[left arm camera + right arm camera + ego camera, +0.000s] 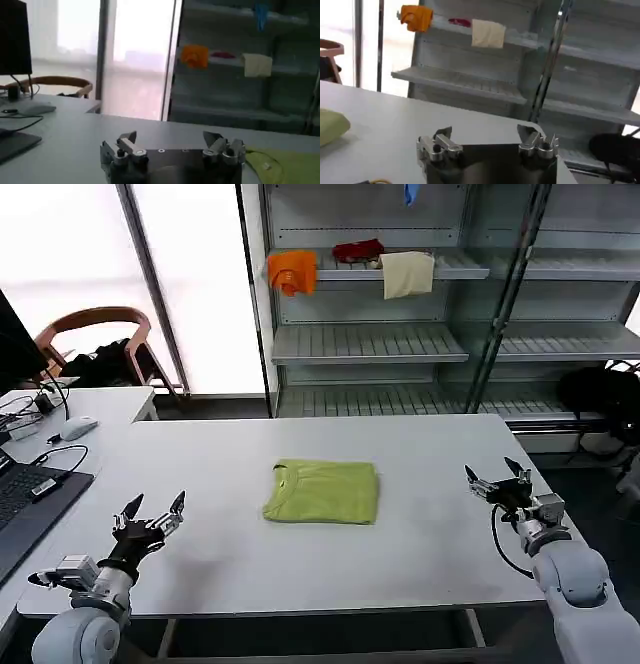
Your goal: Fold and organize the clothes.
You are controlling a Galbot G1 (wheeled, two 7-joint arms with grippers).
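Note:
The lime yellow-green T-shirt [322, 491] lies folded into a neat rectangle at the middle of the white table [420, 554], its ribbed neck toward the left edge of the fold. My left gripper [155, 509] hovers over the table's front left, open and holding nothing, well apart from the shirt. My right gripper [497, 472] is at the table's right edge, open and empty too. In the left wrist view the open left gripper [170, 137] points level toward the window and shelves, with a corner of the shirt [285, 165] off to one side. In the right wrist view the open right gripper [487, 132] has the shirt's edge [331, 126] far off.
A laptop [25, 504], cables and a mouse [78, 427] sit on the desk at the left. Behind the table stands a metal shelf rack [400, 344] with an orange cloth [292, 271], a red item and a cream cloth [407, 274]. A wooden chair [95, 324] stands at the back left.

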